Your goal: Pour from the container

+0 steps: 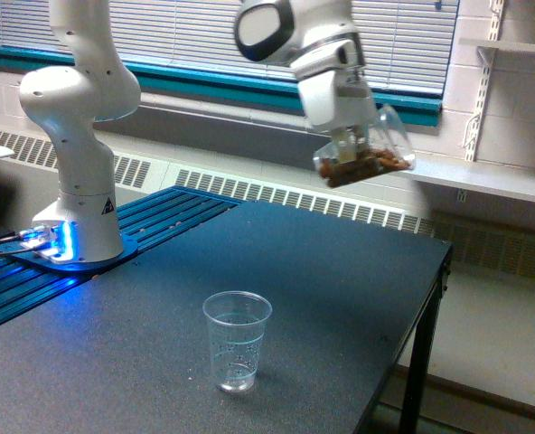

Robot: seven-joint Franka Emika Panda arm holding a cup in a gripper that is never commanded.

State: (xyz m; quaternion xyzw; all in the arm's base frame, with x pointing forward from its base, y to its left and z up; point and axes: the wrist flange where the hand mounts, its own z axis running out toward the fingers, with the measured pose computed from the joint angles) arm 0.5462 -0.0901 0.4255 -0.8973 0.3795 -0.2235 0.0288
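There are two clear plastic cups in the exterior view. The first one, the container (pixel 369 149), is high in the air above the far part of the desk (pixel 322 271), and it is strongly tilted, with the wide mouth pointing to the exterior view's right and a little up. Inside it there are brown nut-like pieces (pixel 358 167); they lie together along the lower wall, and I cannot count them because they are small and a little blurred. The gripper (pixel 349 137) is closed on the container, with its fingers coming down on the cup from above; the exact contact of the fingers is difficult to see behind the clear plastic. The second cup, the smaller cup (pixel 237 340), stands upright on the desk near the front edge, well apart from the container and lower to the exterior view's left of it. It has faint printed lines on the wall, and it looks empty, though this is not fully sure. There is one robot arm: its white base (pixel 76 194) stands on a ribbed blue platform (pixel 150 221) at the exterior view's left, with a blue light beside it. The middle part of the arm goes out of the picture at the top, so the connection between base and wrist is cut off. One desk leg (pixel 418 362) is visible at the right.
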